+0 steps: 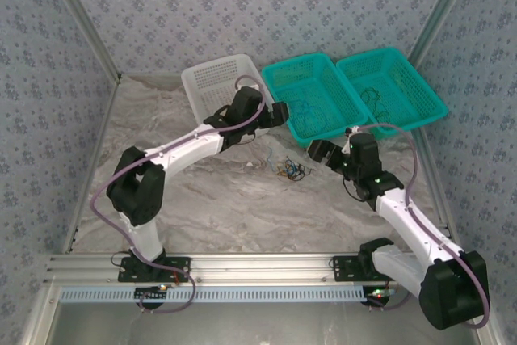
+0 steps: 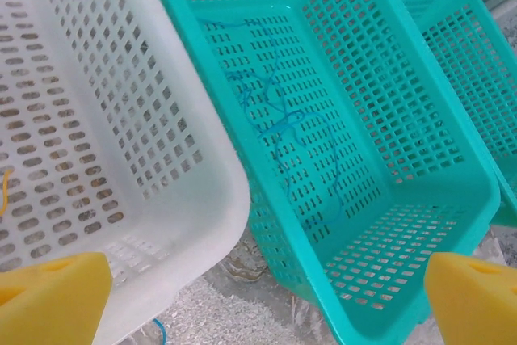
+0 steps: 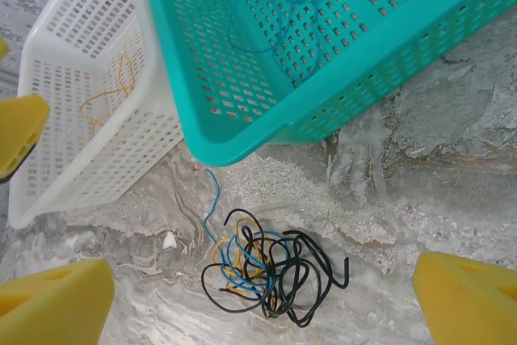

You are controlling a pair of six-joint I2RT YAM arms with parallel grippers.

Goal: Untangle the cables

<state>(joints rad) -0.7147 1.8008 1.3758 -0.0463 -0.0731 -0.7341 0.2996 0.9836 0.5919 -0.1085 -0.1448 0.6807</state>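
Note:
The cables (image 1: 291,170) lie in a small tangled clump of black, blue and yellow-orange wire on the marbled table, between the two arms. In the right wrist view the cables (image 3: 266,268) sit just ahead of my right gripper (image 3: 260,300), whose yellow fingers (image 3: 56,300) stand wide apart, open and empty, on either side of the clump and above it. My left gripper (image 1: 279,114) hovers open over the gap between the white and teal baskets, holding nothing, its yellow fingertips (image 2: 52,296) spread wide. My right gripper (image 1: 320,151) is just right of the clump.
A white basket (image 1: 194,94) with a yellow wire, a teal basket (image 1: 295,62) with blue wire and a second teal basket (image 1: 376,54) with dark wire stand at the back. Patterned walls close in both sides. A blue wire end (image 2: 160,330) lies by the white basket (image 2: 121,119).

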